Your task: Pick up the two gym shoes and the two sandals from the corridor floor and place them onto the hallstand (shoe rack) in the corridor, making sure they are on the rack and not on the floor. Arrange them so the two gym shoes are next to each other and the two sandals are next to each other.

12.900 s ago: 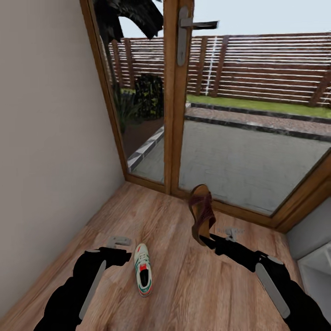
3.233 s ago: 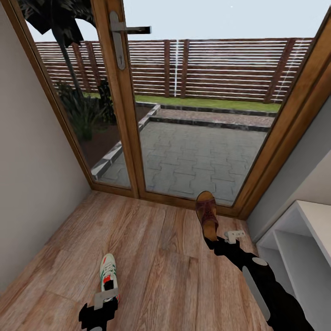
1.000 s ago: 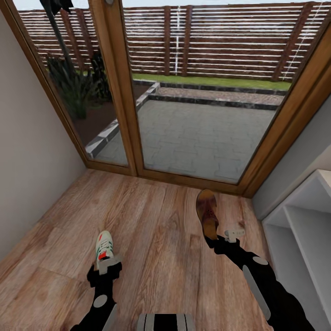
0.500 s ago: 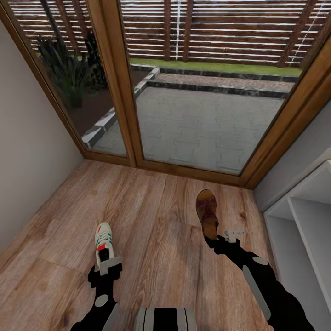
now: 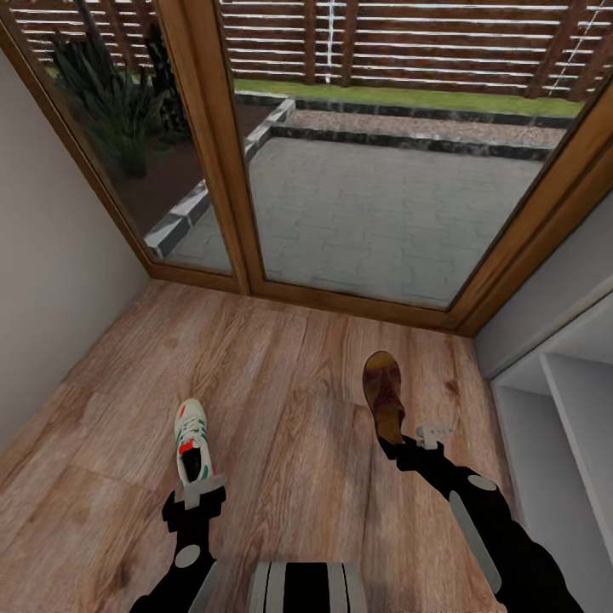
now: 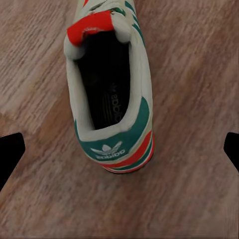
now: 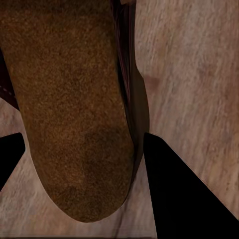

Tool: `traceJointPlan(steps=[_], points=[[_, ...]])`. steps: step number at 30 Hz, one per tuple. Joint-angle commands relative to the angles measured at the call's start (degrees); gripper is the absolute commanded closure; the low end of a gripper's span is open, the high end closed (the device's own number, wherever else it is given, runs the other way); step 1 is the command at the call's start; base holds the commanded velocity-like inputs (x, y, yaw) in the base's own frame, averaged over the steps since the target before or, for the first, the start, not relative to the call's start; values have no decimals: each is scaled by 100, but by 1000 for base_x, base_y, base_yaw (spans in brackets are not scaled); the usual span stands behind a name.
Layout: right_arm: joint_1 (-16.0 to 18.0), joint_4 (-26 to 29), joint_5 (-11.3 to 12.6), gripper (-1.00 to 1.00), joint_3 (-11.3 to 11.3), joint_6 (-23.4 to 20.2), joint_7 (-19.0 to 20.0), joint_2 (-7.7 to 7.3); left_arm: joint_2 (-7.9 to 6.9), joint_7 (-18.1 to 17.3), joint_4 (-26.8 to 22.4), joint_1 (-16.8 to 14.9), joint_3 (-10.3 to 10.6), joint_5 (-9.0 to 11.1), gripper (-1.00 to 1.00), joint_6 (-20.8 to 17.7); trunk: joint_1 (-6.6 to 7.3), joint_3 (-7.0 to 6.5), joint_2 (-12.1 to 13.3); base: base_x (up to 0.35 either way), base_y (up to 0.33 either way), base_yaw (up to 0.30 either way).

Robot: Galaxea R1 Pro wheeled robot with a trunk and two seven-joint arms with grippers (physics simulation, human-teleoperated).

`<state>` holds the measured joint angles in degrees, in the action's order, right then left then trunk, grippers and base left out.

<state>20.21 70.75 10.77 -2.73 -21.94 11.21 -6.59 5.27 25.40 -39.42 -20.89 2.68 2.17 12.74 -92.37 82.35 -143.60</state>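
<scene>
One shoe on the floor, one sandal in hand

The gym shoe [image 5: 191,443] lies on the corridor floor [image 5: 281,375], long axis toe-first toward the glass doors [image 5: 366,153], heel between the wide-spread left fingers [image 5: 201,494]. Right fingers [image 5: 407,442] clamp the sandal [image 5: 384,394] by its heel, toe toward the doors.

Two black arms [image 5: 489,519] with pale grey panels and light grey gripper brackets.

Hallstand [image 5: 562,400] cut by frame edge
</scene>
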Motion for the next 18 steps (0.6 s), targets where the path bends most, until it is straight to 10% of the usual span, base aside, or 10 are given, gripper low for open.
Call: traceJointPlan(steps=[1,18], points=[[0,0,22,100,0,-3,1,0,0,0,-1,-1,-5,2,-100,0,-2,23,-2,0,0,0],[1,5,22,100,0,-6,-2,0,0,0,7,-197,-79,36,-100,56,-46,400,-24,0,0,0]])
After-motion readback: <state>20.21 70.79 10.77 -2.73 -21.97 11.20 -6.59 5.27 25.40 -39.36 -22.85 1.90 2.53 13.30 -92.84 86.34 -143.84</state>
